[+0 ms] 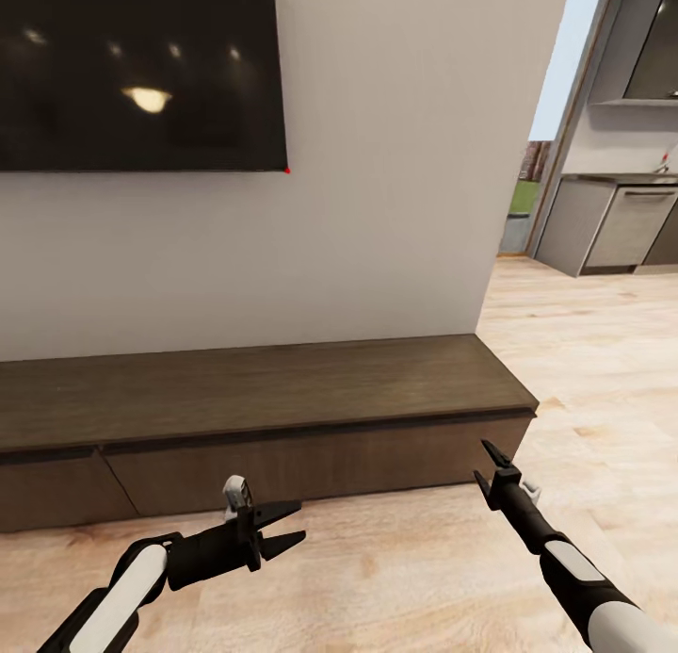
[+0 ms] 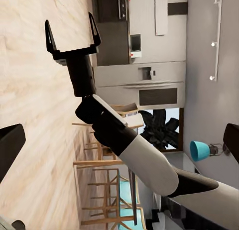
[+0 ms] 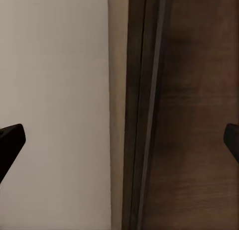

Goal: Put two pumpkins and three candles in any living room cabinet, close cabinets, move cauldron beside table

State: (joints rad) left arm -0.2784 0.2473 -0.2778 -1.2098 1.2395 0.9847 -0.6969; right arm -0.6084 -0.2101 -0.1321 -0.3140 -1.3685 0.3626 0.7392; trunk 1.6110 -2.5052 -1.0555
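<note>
The long, low dark-brown cabinet (image 1: 264, 389) runs along the white wall, its flat top bare and both drawer fronts (image 1: 311, 469) flush. My left gripper (image 1: 301, 521) hovers open well above the floor in front of the right drawer, with nothing in it. Near the cabinet's right end my right gripper (image 1: 481, 460) is open and empty too; the left wrist view shows its fingers spread (image 2: 70, 27). In the right wrist view the cabinet's dark wood (image 3: 194, 115) lies close ahead beside the pale wall, between my fingertips (image 3: 10, 140).
A large black TV (image 1: 141, 69) hangs above the cabinet. To the right, the wood floor (image 1: 584, 351) leads to kitchen units (image 1: 621, 220). The left wrist view shows wooden chairs (image 2: 99, 190), a dark plant (image 2: 159, 128) and a blue lamp (image 2: 200, 150).
</note>
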